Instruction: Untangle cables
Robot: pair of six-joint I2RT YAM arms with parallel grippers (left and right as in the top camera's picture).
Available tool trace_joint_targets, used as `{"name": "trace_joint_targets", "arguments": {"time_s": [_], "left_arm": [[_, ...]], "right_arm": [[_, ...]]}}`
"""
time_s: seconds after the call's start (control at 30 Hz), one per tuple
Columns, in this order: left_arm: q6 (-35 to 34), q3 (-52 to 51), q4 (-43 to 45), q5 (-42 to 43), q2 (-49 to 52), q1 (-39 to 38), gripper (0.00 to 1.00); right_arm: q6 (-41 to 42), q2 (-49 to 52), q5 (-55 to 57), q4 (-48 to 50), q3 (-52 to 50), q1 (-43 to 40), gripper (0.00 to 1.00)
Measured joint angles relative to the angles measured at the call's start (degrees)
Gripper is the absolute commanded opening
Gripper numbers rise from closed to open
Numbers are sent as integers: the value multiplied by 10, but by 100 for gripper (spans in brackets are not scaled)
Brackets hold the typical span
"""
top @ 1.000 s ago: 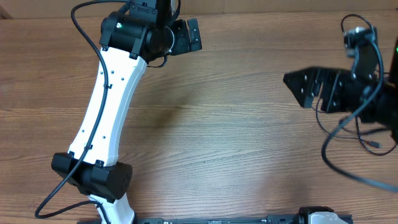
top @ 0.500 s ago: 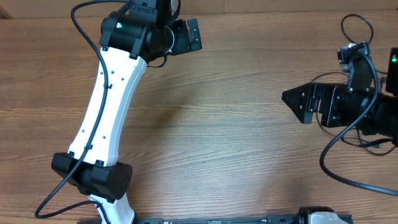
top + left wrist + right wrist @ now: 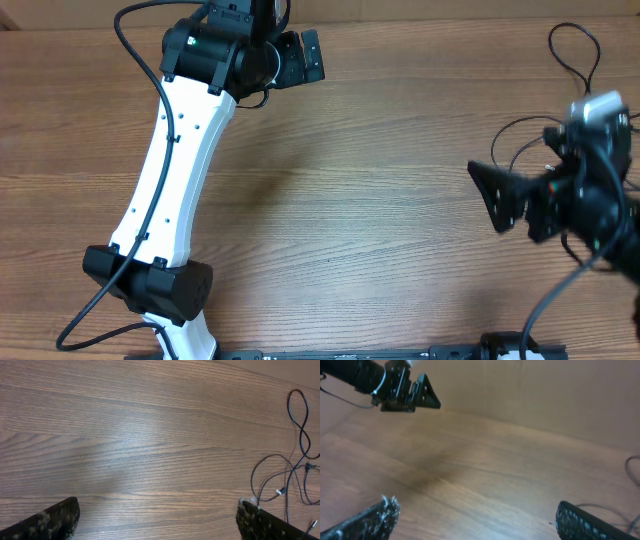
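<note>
Overhead: the left gripper [image 3: 300, 57] hangs at the table's [image 3: 350, 200] far edge, jaws wide and empty, well apart from the cables [image 3: 574, 62] sprawled in loose loops at far right. The right gripper [image 3: 503, 197], blurred, gapes empty near them, likely lining up a first pick. Left wrist: here the strands cross plainly, with a small pale plug [image 3: 278, 491] that overhead also shows. Right wrist: mostly bare wood, just a sliver of cord at its right edge
</note>
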Motion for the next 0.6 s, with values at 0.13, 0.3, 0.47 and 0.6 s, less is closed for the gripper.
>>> {"name": "trace_joint_targets", "arguments": {"time_s": [0.13, 0.3, 0.47, 0.6], "left_arm": [[0, 0, 0, 0, 0, 0, 100], [0, 0, 0, 0, 0, 0, 100], [0, 0, 0, 0, 0, 0, 100], [0, 0, 0, 0, 0, 0, 100]], "right_arm": [[-5, -71, 7, 72, -85, 0, 100], [-5, -145, 12, 204, -221, 0, 100], [-7, -216, 24, 360, -366, 0, 100], [-4, -269, 49, 453, -476, 4, 100]]}}
